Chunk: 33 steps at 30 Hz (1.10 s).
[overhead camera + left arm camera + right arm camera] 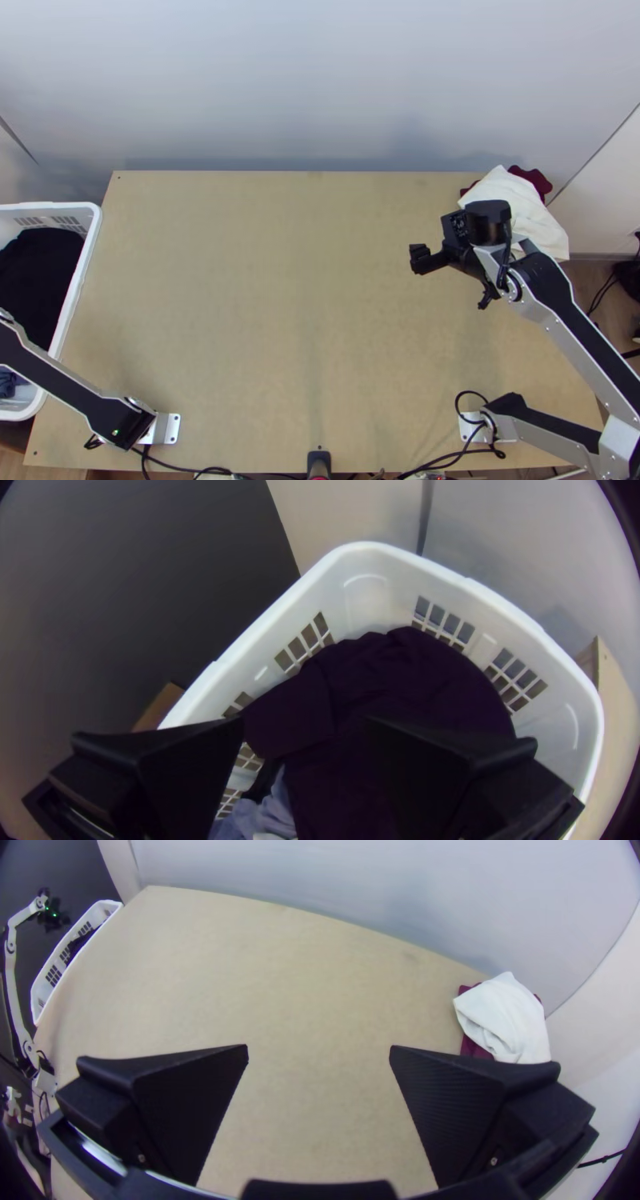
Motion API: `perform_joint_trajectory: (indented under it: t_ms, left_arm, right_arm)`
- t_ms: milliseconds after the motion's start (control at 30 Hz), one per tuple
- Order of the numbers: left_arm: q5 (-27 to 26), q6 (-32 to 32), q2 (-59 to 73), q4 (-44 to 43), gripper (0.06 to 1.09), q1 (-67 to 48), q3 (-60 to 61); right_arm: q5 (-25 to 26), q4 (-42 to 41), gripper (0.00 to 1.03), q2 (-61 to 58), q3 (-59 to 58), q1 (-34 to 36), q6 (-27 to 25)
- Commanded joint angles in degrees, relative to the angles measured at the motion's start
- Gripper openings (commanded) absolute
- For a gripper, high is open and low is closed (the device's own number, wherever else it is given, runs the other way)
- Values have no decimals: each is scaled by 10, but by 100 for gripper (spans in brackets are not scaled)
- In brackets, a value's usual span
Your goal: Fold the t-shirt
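Surface (280,280): light wood, pale wall (320,80) behind
T-shirt: likely the dark cloth (413,673), bunched in the white basket (367,545) at the table's left side
Left gripper (305,727): over basket, fingers apart, dark cloth below and between them
Right gripper (319,1050): over the table's right part, fingers apart, nothing held
Step in hand: judged as picking the shirt out of the basket; folding not begun
Grip: go down into the thick of the dark cloth, close on a good bunch, avoid the blue cloth (267,817) beside it
Lift: straight up, clear of the rim before swinging in; a hem could snag on the basket wall or drag the blue cloth along
Right arm's part: take a second edge once the shirt is over the table, then spread
White cloth (503,1017): on dark red cloth (475,1048) at far right corner; keep off it
Hard to tell: collar, sleeves, hem of dark cloth; whether it's one garment; whether fingers touch it
Cut off: basket's outer side in top view; lower part of blue cloth in left wrist view
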<state>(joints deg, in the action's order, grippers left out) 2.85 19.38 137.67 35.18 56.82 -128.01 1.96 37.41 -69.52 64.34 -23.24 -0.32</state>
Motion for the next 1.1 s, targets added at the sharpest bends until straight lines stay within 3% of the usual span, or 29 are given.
perform_joint_trajectory:
  t_ms: [0, 133, 467, 633, 933, 967, 1000, 1067]
  left_arm:
    - [46, 11, 84, -65, 94, -12, -34]
    - [80, 49, 113, -107, 94, -30, -43]
    - [105, 88, 160, -192, 94, -48, -44]
    - [138, 136, 188, -210, 94, -48, -44]
    - [163, 144, 203, -202, 93, -33, -44]
    - [165, 145, 203, -199, 87, -32, -43]
    - [165, 145, 203, -194, 74, -30, -43]
    - [163, 150, 203, -191, 38, -27, -42]
  right_arm:
    - [0, 3, 99, 2, -7, 0, -1]
    - [1, 6, 99, -3, -11, 1, -2]
    - [1, 9, 99, -11, -2, 14, -2]
    - [1, 11, 99, -12, -3, 22, -3]
    - [1, 11, 99, -22, -8, 29, -5]
    - [1, 11, 99, -23, -9, 29, -5]
    - [1, 11, 99, -24, -8, 29, -6]
    - [1, 10, 99, -26, -9, 29, -6]
